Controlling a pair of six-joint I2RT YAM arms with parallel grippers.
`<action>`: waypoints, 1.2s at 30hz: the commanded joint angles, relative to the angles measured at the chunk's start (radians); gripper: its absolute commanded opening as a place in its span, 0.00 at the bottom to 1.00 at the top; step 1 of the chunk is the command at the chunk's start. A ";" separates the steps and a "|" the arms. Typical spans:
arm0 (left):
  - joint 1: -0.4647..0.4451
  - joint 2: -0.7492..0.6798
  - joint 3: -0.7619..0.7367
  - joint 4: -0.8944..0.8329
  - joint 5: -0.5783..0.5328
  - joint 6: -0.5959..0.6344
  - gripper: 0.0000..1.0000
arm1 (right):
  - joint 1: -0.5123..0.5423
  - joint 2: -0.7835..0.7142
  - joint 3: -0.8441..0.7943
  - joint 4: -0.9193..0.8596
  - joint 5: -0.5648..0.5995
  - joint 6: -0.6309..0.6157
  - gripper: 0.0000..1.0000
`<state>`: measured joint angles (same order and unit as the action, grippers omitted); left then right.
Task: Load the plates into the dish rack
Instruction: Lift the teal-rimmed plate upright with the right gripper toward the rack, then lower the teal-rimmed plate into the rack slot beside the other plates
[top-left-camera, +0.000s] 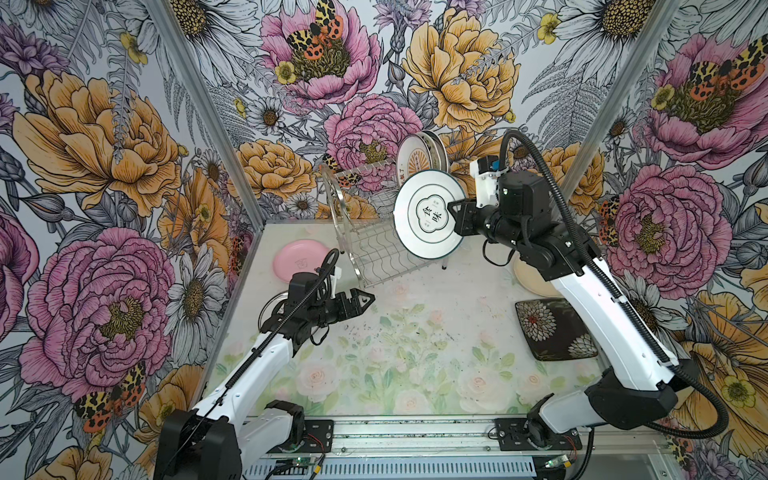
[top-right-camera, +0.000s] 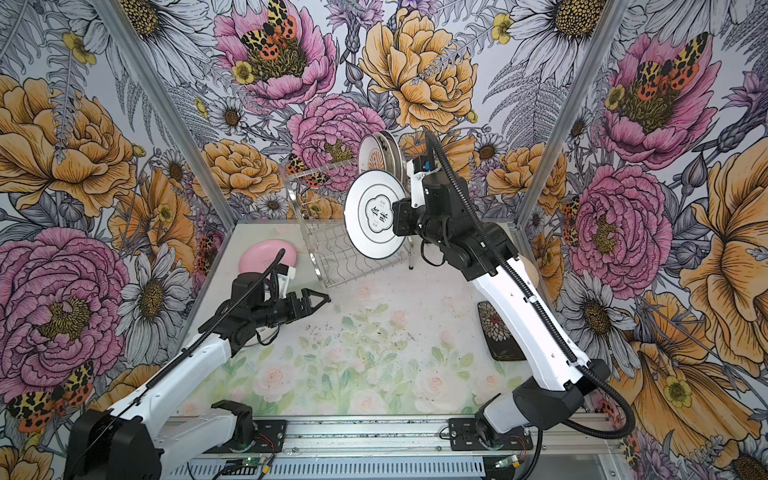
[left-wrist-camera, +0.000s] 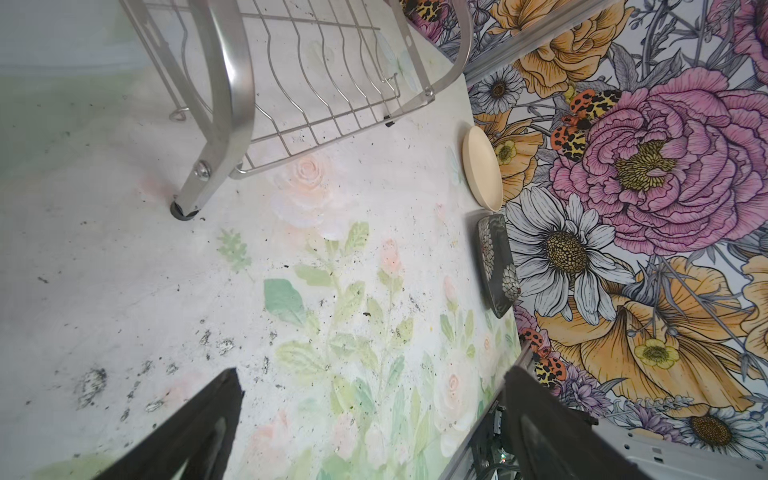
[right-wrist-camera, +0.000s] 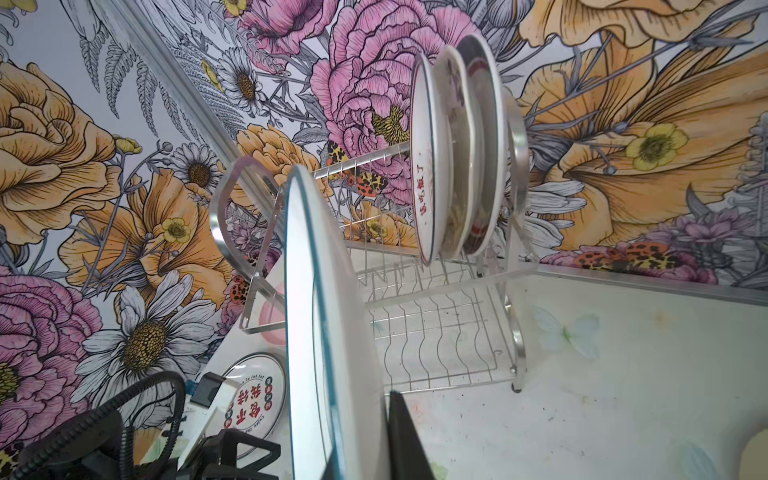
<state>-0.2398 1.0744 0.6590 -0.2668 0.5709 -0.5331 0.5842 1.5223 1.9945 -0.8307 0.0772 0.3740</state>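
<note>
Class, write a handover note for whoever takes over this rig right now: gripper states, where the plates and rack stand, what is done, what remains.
Left gripper: open, empty, above the table near the dish rack.
Right gripper: shut on a white lettered plate, held on edge by the rack, not yet slotted.
Done: three plates stand in the upper tier.
To do: slot the held plate; then the pink plate, red-lettered plate, cream plate and dark square plate, all lying on the table.
</note>
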 joint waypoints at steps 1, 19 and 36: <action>0.004 0.010 0.031 -0.009 -0.034 0.038 0.99 | 0.016 0.091 0.157 0.019 0.148 -0.106 0.00; -0.002 0.023 0.031 -0.007 -0.042 0.026 0.99 | 0.019 0.644 0.828 0.115 0.351 -0.355 0.00; -0.004 0.019 0.031 -0.007 -0.058 0.021 0.99 | 0.013 0.752 0.828 0.187 0.390 -0.405 0.00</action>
<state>-0.2401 1.0958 0.6701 -0.2741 0.5377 -0.5201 0.5972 2.2620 2.7834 -0.7261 0.4385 -0.0097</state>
